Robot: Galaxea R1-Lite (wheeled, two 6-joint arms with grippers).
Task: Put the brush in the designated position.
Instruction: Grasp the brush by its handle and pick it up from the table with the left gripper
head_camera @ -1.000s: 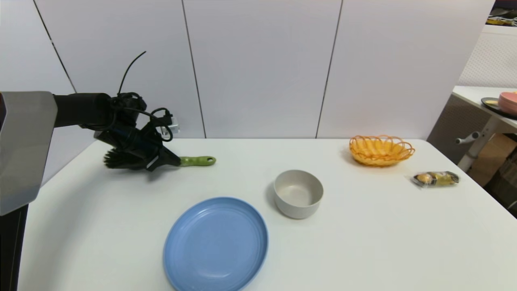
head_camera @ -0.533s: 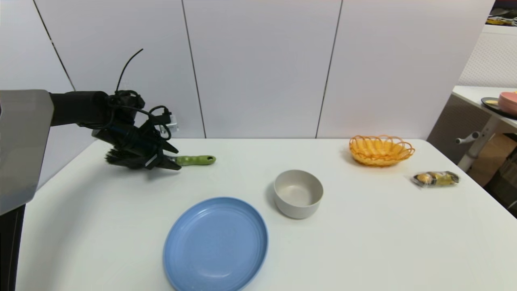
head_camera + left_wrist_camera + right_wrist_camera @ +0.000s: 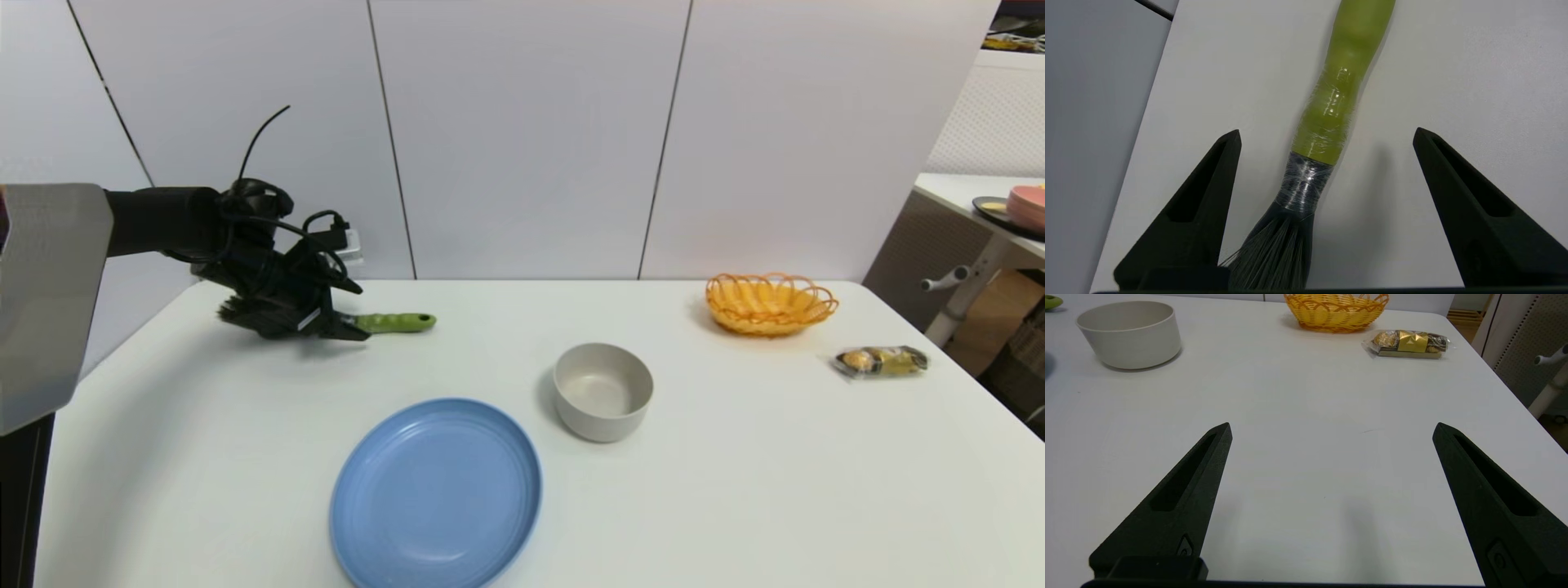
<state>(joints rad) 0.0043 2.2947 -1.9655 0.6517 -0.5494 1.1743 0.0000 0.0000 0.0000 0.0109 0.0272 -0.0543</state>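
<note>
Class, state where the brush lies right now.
In the head view the brush lies on the table's far left, handle toward the bowl, between the open left gripper's fingers.

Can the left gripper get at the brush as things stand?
Probably yes. The left gripper is open, its fingers either side of the brush on the table.

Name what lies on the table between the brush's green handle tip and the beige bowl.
Nothing: in the head view only bare white table lies between the brush and the bowl.
</note>
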